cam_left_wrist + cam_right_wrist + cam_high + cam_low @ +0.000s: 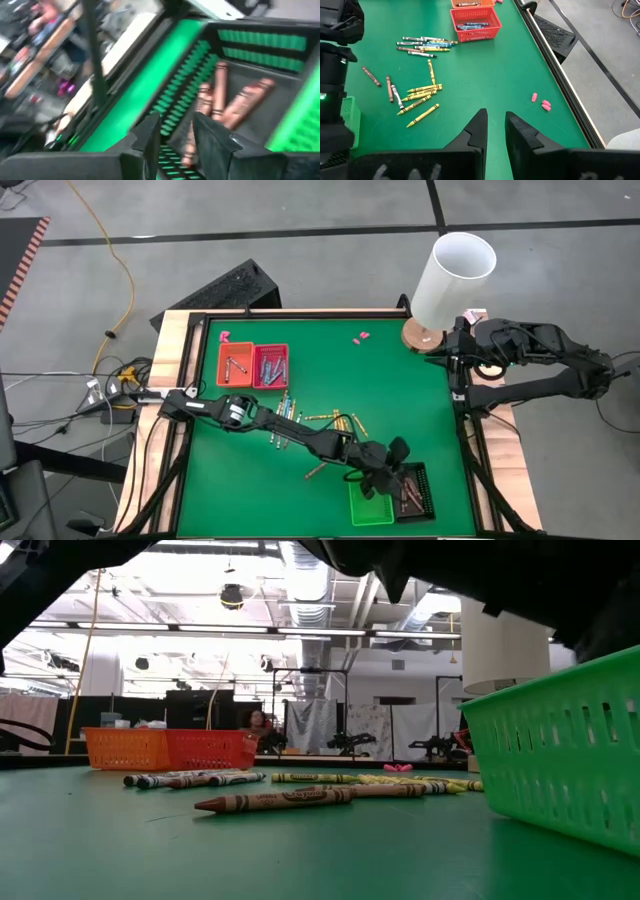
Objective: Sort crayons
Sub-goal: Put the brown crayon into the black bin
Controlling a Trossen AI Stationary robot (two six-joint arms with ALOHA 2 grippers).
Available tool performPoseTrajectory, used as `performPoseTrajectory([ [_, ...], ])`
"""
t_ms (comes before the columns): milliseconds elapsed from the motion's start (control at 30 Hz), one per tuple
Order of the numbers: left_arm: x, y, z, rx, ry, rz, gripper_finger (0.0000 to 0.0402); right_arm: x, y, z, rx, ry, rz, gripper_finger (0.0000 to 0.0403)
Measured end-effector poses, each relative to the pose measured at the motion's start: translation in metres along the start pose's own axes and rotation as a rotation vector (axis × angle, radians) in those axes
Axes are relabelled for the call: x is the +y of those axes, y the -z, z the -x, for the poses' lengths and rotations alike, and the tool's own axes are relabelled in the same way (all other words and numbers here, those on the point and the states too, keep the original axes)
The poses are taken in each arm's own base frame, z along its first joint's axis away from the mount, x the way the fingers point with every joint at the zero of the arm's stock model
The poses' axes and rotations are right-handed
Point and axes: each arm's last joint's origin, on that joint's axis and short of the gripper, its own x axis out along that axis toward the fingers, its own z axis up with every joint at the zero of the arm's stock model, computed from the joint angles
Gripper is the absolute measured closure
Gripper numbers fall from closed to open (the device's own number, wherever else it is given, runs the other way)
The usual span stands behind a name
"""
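Several loose crayons (320,422) lie in the middle of the green mat; the right wrist view (420,95) and the low view (280,800) show them too. My left gripper (402,480) reaches over the black slotted tray (418,492) at the near right. Its fingers (175,139) stand open just above the brown crayons (222,97) lying in that tray. My right gripper (495,125) waits over the mat's right edge, high up and slightly open, with nothing between its fingers. My left gripper slants down above the black tray. One brown crayon's end (190,150) shows in the gap between its fingers. Neither finger touches that crayon, which lies on the tray's floor beside the others.
A green tray (368,506) stands beside the black one and fills the right of the low view (560,770). An orange tray (235,365) and a red tray (271,366) hold crayons at the far left. Pink scraps (361,337) lie far back, and a white tube (455,275) stands at the far right corner.
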Motion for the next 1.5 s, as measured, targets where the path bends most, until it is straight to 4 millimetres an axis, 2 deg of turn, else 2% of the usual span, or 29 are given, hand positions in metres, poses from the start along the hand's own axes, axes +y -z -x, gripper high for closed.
performPoseTrajectory([
  [200,0.025,-0.035,0.010,0.130,-0.280,0.146,0.0297,0.000,0.002,0.000,0.020,0.000,0.004,0.0335],
  [300,0.037,-0.050,0.020,0.227,-0.312,0.224,0.0305,0.000,0.004,0.000,0.043,0.001,0.008,0.0335],
  [400,0.044,-0.060,0.038,0.251,-0.319,0.340,0.0318,0.000,0.006,0.000,0.057,0.002,0.010,0.0335],
  [500,0.058,-0.075,0.067,0.319,-0.307,0.460,0.0335,0.000,0.006,0.000,0.058,0.001,0.011,0.0335],
  [633,0.074,-0.093,0.116,0.456,-0.270,0.559,0.0355,0.000,0.007,0.000,0.069,0.002,0.013,0.0335],
  [867,0.083,-0.118,0.192,0.650,-0.329,0.652,0.0366,0.000,0.007,0.000,0.072,0.002,0.013,0.0335],
  [933,0.077,-0.123,0.204,0.691,-0.353,0.689,0.0366,0.000,0.007,0.000,0.072,0.001,0.014,0.0335],
  [1033,0.055,-0.124,0.205,0.735,-0.360,0.749,0.0366,0.000,0.007,0.000,0.072,0.001,0.027,0.0335],
  [1167,0.014,-0.122,0.195,0.744,-0.365,0.842,0.0366,0.000,0.007,0.000,0.072,0.001,0.031,0.0335],
  [1333,-0.043,-0.106,0.174,0.711,-0.368,0.991,0.0366,0.000,0.007,0.000,0.072,0.001,0.033,0.0335],
  [1500,-0.076,-0.096,0.166,0.648,-0.378,1.095,0.0366,0.000,0.007,0.000,0.072,0.001,0.033,0.0335],
])
